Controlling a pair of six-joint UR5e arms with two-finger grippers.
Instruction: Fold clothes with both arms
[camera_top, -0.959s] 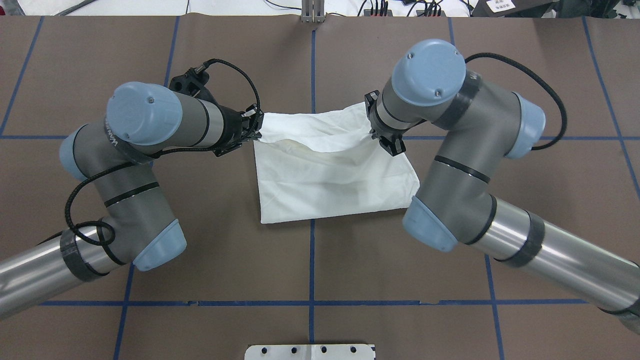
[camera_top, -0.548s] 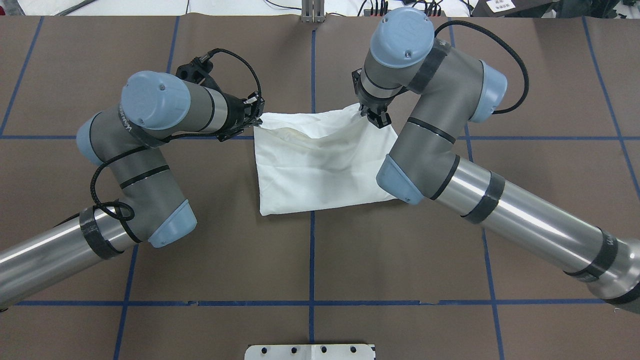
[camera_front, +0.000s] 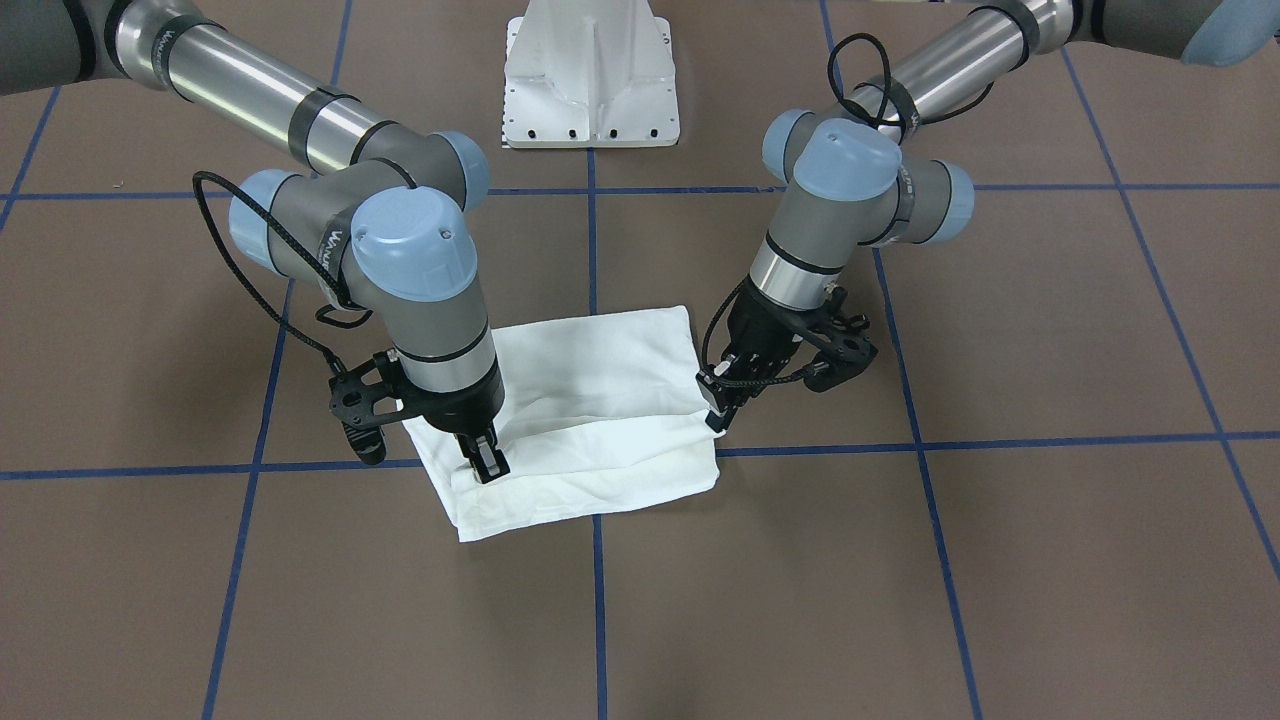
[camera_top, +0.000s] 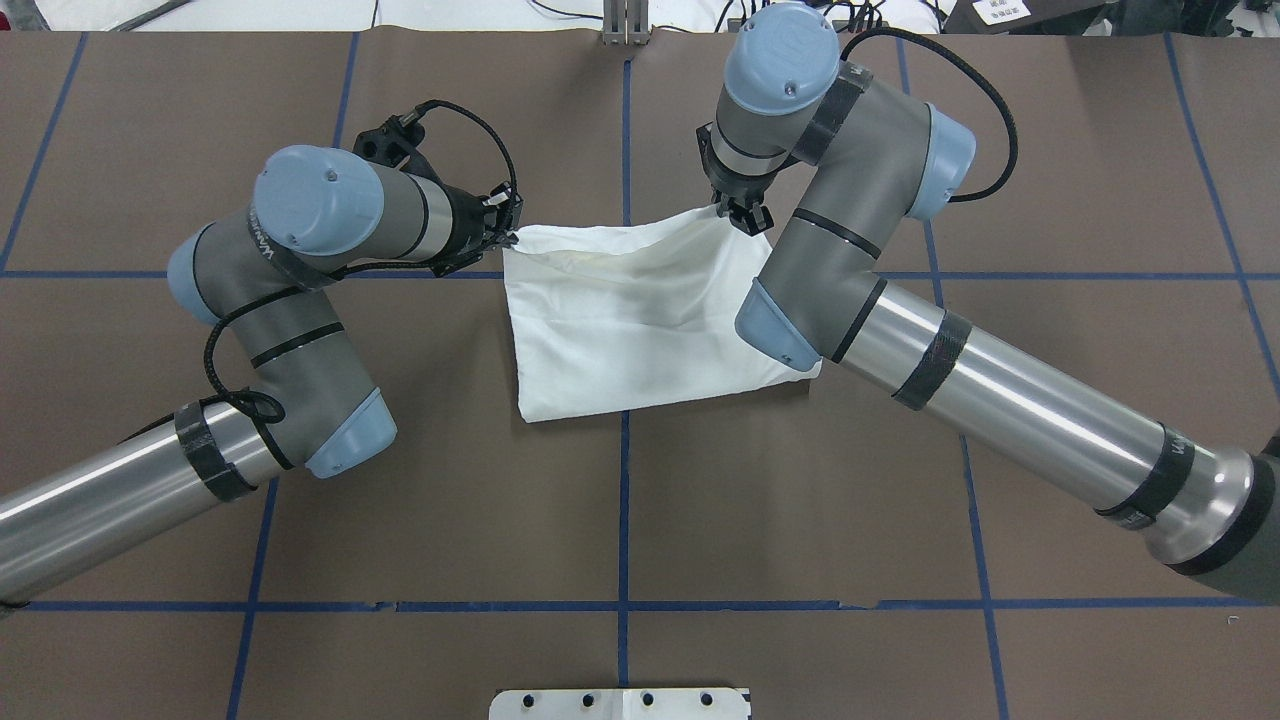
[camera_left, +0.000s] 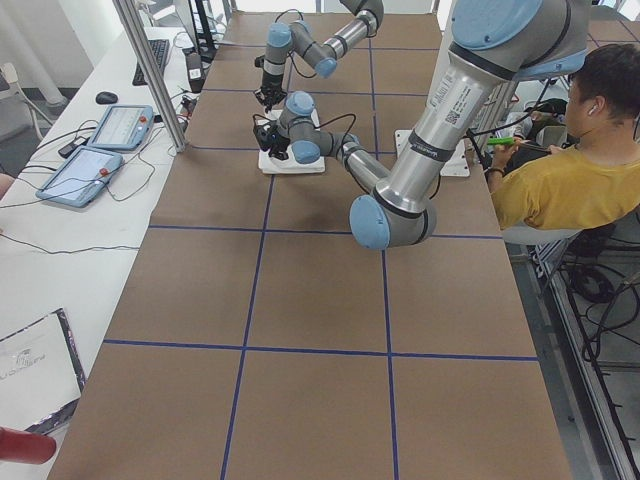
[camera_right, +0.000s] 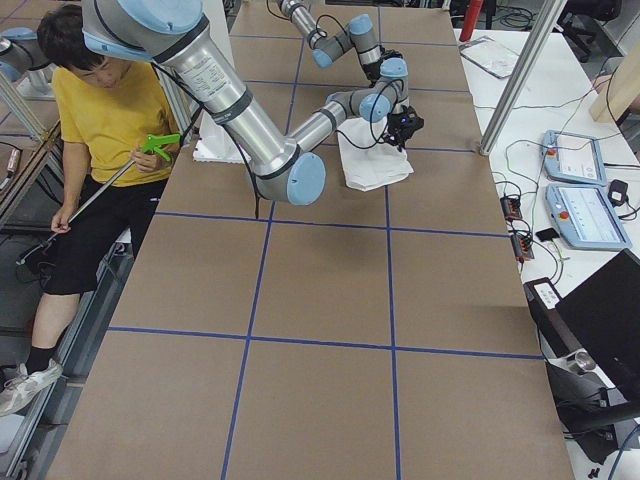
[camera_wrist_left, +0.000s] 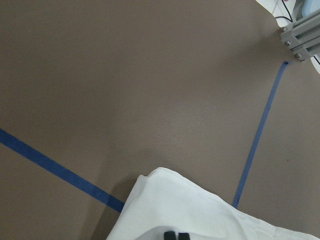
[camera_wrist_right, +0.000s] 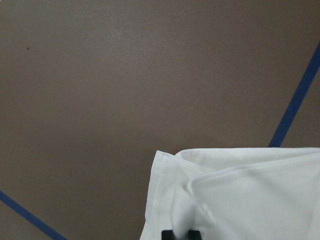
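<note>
T-shirt (camera_top: 640, 320) lay folded into a white rectangle mid-worktop (camera_top: 400, 520) — both far corners were pinched.
The left hand (camera_top: 505, 238) was closed tight on the far-left corner and the right hand (camera_top: 742, 212) on the far-right one, each with cloth between its fingers. The step looked like laying the held layer down along the far edge. Done well, both would lower level and together, keeping that edge taut and square over the layer beneath — releasing only once it rested flat.
</note>
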